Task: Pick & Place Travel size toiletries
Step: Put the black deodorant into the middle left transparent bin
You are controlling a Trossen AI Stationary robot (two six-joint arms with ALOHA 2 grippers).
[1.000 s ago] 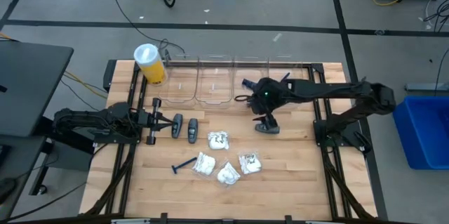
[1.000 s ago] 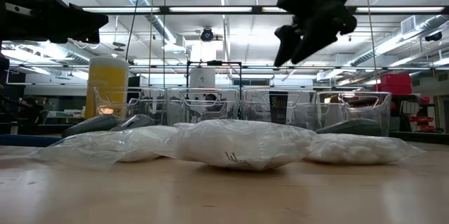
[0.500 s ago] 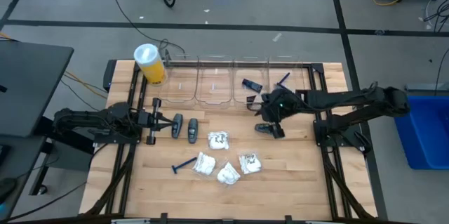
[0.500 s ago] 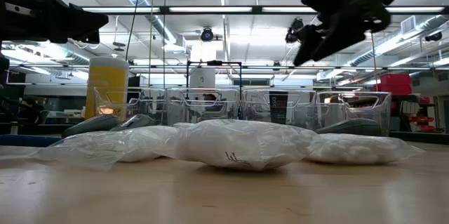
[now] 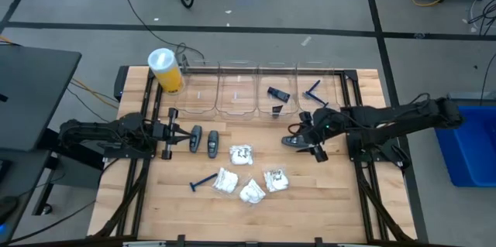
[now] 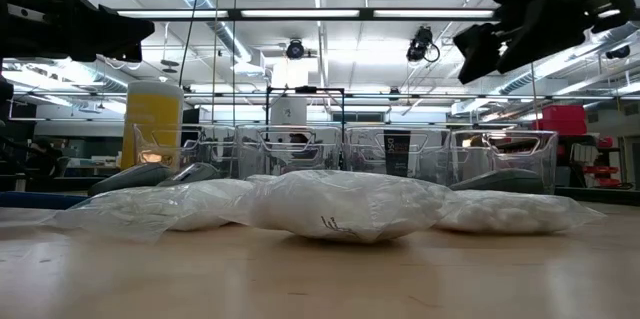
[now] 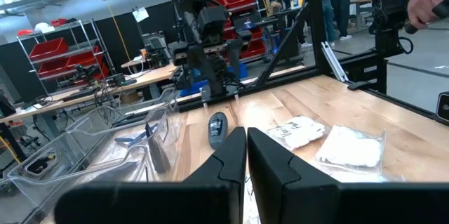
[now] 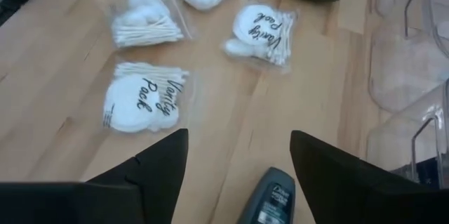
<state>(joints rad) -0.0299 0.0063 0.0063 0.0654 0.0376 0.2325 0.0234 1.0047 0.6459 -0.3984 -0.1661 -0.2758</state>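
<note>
The dark grey bottle [image 5: 292, 141] lies flat on the table [image 5: 333, 193], just in front of the clear bins [image 5: 256, 92], label end probably toward the right gripper [image 5: 316, 148], whose fingers hang spread above it. The white packets [image 5: 248, 173] lie nearby with bare wood around. One bin holds a blue razor [image 5: 312, 90]. The left gripper [image 5: 174, 131] rests by two grey pieces [image 5: 204, 142], fingers pressed together.

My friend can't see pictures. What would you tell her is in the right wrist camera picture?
The right gripper is open, with a dark grey bottle lying on the wooden table between its fingers. Farther off lie four white packets of cotton pads and swabs, and clear bins stand to one side.
</note>
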